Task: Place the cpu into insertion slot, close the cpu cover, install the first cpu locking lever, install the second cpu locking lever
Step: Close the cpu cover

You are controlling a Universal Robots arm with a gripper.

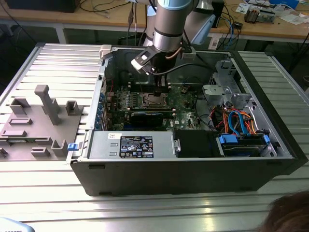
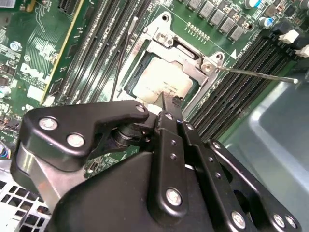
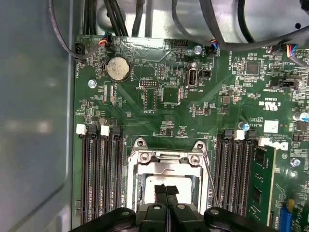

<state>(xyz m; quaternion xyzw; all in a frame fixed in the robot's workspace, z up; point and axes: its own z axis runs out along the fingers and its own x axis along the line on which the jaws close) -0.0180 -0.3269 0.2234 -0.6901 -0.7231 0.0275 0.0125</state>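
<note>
We find the pincer (image 2: pixel 169 100) pressed together and empty, close over the cpu (image 2: pixel 161 79), which lies in its slot framed by the cover (image 2: pixel 195 75), at twelve o'clock of the black card (image 1: pixel 147 117) in the exterior view; we judge it light, stiff and fragile, best held by its edges.

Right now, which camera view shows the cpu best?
The second wrist view: most of the cpu shows, dull silver top up, just beyond the gripper. In the first wrist view the shut fingertips cover part of it, leaving a pale strip. In the exterior view it is a small dark patch beneath the arm.
</note>
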